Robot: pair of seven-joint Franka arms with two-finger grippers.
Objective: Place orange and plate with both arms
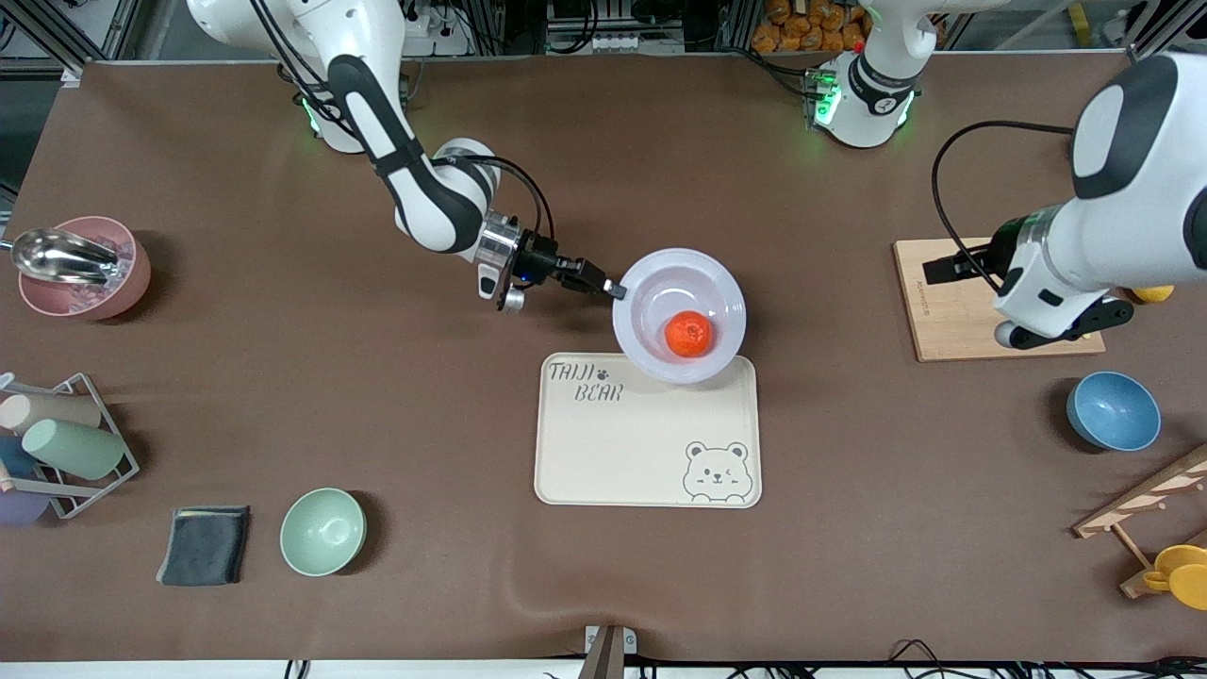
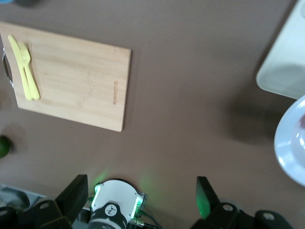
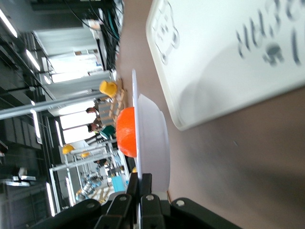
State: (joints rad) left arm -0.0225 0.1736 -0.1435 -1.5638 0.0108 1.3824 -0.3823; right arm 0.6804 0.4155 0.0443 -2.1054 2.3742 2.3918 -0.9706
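The right pincer (image 1: pixel 615 289) is clamped on the rim of the plate (image 1: pixel 679 316) at the edge facing the right arm's end of the bench (image 1: pixel 377 377). The front view shows the orange (image 1: pixel 688 335) sitting in the plate's sunken centre, and the plate overlapping the corner of the cream tray (image 1: pixel 647 430) that lies farthest from the front camera, beside the "TAIJI BEAR" lettering.

The right wrist view adds what the front view cannot: seen edge-on, the plate (image 3: pixel 150 143) is up off the bench with its shadow cast on the tray (image 3: pixel 228 57) and the brown surface below, the fingers (image 3: pixel 141 183) pinch the thin rim from both faces, and the orange (image 3: pixel 127 131) bulges above the rim line.

The left pincer (image 1: pixel 1066 330) hangs over the wooden cutting board (image 1: pixel 952 297) toward the left arm's end of the bench. In the front view its fingers are visible above the board; the left wrist view shows them spread wide with nothing between. That view also shows a yellow fork and knife (image 2: pixel 25 67) lying on the board (image 2: pixel 76 76), a dark green fruit (image 2: pixel 4 145) just off the board on the bench, and the edge of the plate (image 2: pixel 291 143) next to the tray corner (image 2: pixel 286 62).
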